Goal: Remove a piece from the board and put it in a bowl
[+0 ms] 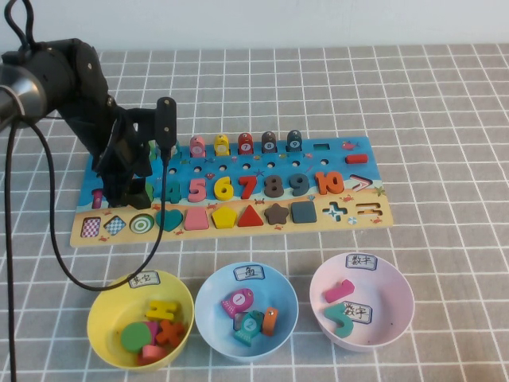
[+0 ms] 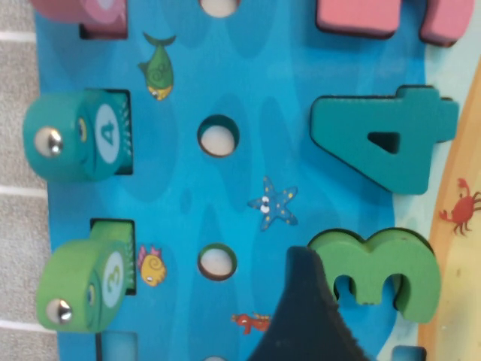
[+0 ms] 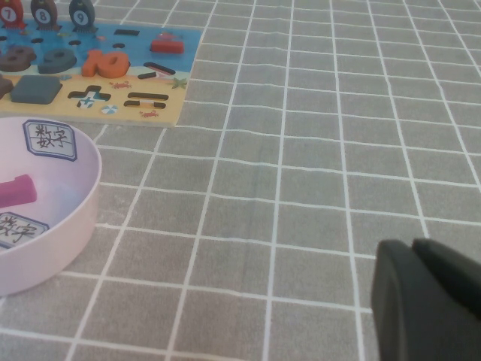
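I see the board [image 1: 350,221] lying behind three bowls set in a row in front of it: the bowl [image 1: 395,296] toward the board's right end, a second bowl [image 1: 208,306] before its middle, a third bowl [image 1: 99,318] before its left end. My left gripper [image 1: 131,191] hangs over the board's left end, one finger [image 2: 312,316] overlapping the piece [image 2: 376,267], which sits in the board beside numeral 4 [image 2: 383,139]. My right gripper [image 3: 425,301] is over the table [image 3: 301,165], well right of the board
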Controlling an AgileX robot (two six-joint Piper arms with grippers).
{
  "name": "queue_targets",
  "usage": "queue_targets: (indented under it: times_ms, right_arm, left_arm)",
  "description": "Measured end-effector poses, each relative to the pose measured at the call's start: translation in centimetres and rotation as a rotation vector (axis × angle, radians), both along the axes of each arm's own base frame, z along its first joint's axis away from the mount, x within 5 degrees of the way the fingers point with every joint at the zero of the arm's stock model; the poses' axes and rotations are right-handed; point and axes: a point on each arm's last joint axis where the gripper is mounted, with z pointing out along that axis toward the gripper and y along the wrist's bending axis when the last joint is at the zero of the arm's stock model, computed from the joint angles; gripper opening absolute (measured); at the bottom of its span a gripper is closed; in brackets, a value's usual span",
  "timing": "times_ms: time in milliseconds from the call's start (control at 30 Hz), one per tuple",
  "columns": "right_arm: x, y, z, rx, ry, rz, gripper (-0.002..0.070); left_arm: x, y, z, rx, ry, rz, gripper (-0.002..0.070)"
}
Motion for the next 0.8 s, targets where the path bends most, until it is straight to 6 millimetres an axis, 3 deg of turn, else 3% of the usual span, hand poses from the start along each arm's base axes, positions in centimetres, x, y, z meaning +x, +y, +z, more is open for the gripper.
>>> queue_targets:
  times_ms: [800]
  right_arm:
    - [0.0,0.0,0.0,0.001,0.0,0.0,-0.0017]
  left_arm:
    - [0.4,-0.1,-1.2,0.002,0.005,0.003,0.0435]
